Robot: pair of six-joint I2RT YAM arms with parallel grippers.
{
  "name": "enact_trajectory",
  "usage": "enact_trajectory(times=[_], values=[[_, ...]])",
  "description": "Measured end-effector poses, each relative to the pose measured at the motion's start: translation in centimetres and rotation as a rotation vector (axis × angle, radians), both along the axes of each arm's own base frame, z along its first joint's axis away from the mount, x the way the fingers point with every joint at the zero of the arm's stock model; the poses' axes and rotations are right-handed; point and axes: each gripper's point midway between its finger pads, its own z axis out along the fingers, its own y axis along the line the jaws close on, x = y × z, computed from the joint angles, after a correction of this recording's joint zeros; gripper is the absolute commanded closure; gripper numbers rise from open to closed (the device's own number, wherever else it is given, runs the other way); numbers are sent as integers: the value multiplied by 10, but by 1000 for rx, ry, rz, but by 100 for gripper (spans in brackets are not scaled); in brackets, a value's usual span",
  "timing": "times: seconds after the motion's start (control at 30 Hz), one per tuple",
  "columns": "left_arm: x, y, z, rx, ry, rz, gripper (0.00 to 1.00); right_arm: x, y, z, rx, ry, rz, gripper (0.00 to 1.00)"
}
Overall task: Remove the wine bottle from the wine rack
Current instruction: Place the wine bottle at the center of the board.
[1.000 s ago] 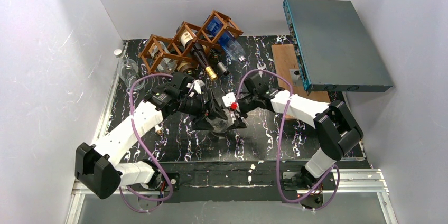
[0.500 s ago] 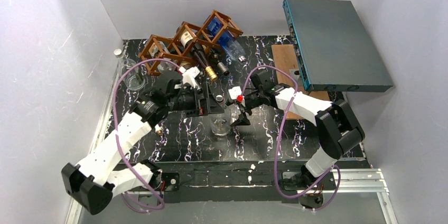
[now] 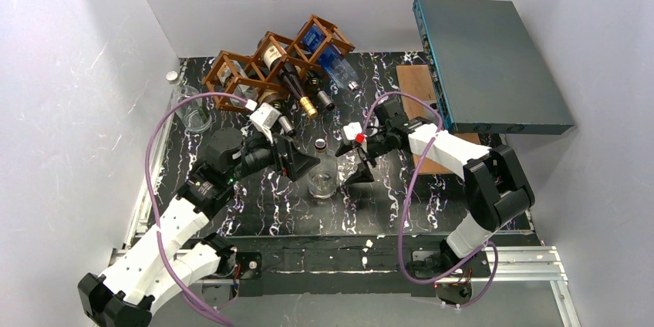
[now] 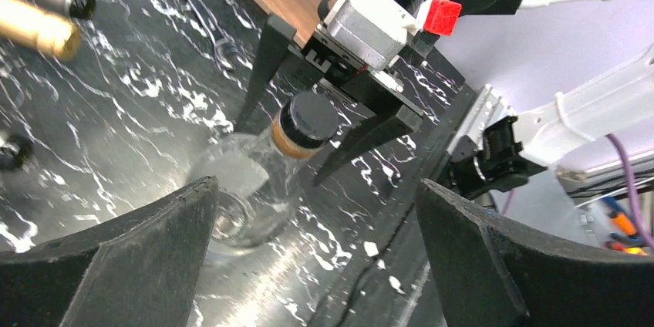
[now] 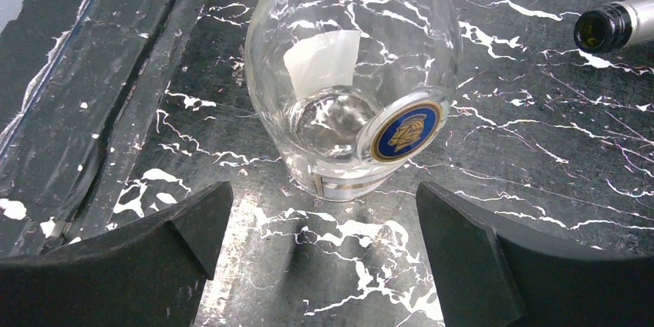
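Left gripper (image 4: 315, 187) and right gripper (image 5: 324, 188), both wide open and empty, flank upright wine bottle (image 3: 321, 171) on table (image 3: 254, 205).

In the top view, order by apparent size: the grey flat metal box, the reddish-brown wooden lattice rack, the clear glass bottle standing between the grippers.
Largest: grey flat metal box.
Then: reddish-brown wooden lattice rack.
Smallest: clear glass bottle.

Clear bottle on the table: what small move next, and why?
Probably draw the right gripper straight back, fingers open. The clear bottle stands upright on the table, off the wine rack, between the right gripper and the open left gripper; a sideways swing could tip it.
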Motion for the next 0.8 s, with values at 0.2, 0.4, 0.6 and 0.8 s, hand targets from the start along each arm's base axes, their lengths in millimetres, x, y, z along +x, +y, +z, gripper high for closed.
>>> enact_trajectory(times=[0.2,0.4,0.6,0.8], values=[[8,-2,9,56,-186,-50,2,-1,-4,8,11,5,0,1],[18,-4,-6,162,-311,-109,2,-4,-5,14,17,10,13,2],[25,-8,-28,232,-386,-159,2,-7,-6,14,16,10,28,2],[28,-17,-50,211,-393,-194,6,-9,-8,13,13,7,37,2]])
